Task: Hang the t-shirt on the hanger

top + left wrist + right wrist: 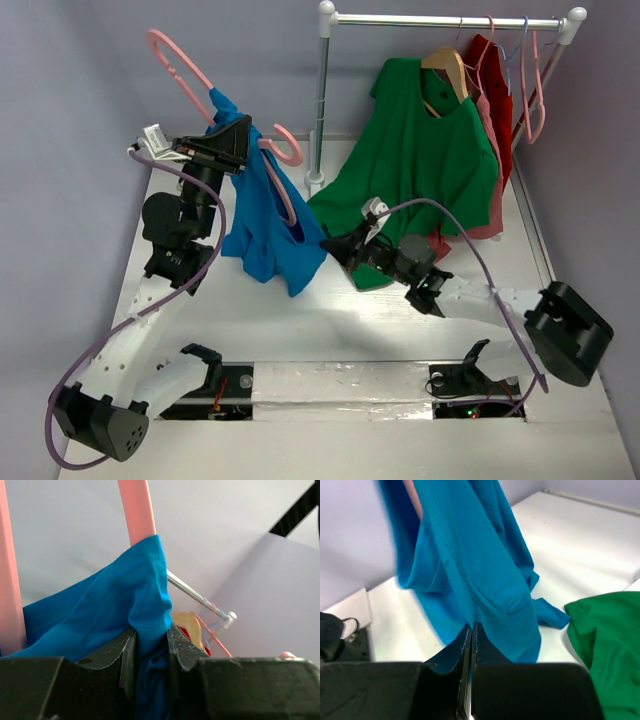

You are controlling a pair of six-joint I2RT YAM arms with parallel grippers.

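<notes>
Shirt: t-shirt (262,228) is hanging mid-air over the table (300,325), left side, draped on the hanger (182,62).
Left: left gripper (150,640) is clamping blue fabric; whether it is gripping the hanger too, I can't tell.
Right: right gripper (471,635) is pinching shut, apparently on the hem.
Risk: I'm expecting a sideways tug to drag cloth off the hanger arm, or out of the left pinch.

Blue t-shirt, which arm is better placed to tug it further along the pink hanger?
Probably right. The right end effector pinches the t-shirt at its hanging lower edge, while the left end effector is busy holding shirt and hanger aloft.
</notes>
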